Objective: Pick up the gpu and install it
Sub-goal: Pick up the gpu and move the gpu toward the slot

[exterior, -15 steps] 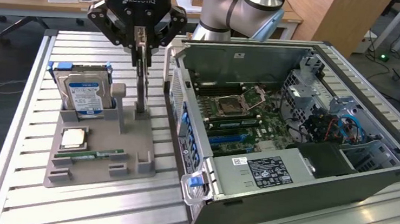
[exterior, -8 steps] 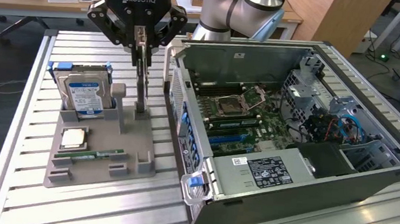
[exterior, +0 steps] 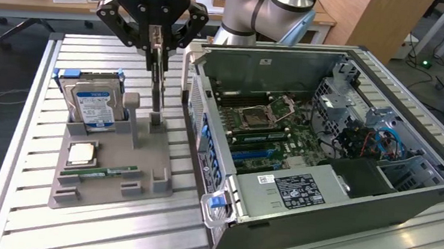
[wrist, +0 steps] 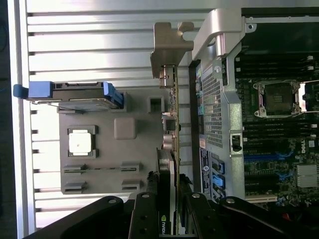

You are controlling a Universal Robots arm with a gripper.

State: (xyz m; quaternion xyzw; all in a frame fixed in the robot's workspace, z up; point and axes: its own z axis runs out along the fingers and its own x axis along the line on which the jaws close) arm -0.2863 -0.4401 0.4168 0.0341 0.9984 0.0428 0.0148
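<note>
**Vertically held — the gpu between the fingers**

Edge-on and upright, the gpu point(wrist: 173, 144) hangs straight down from the gripper point(exterior: 159, 43), whose fingers are closed narrowly on the card's upper edge, one on each face. Its silver bracket point(wrist: 169, 40) sticks out at the end away from the fingers. The card's lower edge sits at a slotted post of the grey holder tray point(exterior: 119, 152) — whether it touches the post I cannot tell. On the same tray, the hard drive point(exterior: 95, 104) stands at the exterior view's left of the card. The open computer case point(exterior: 409, 195) lies just beside the tray at the exterior view's right, motherboard point(exterior: 278, 135) exposed.
</note>
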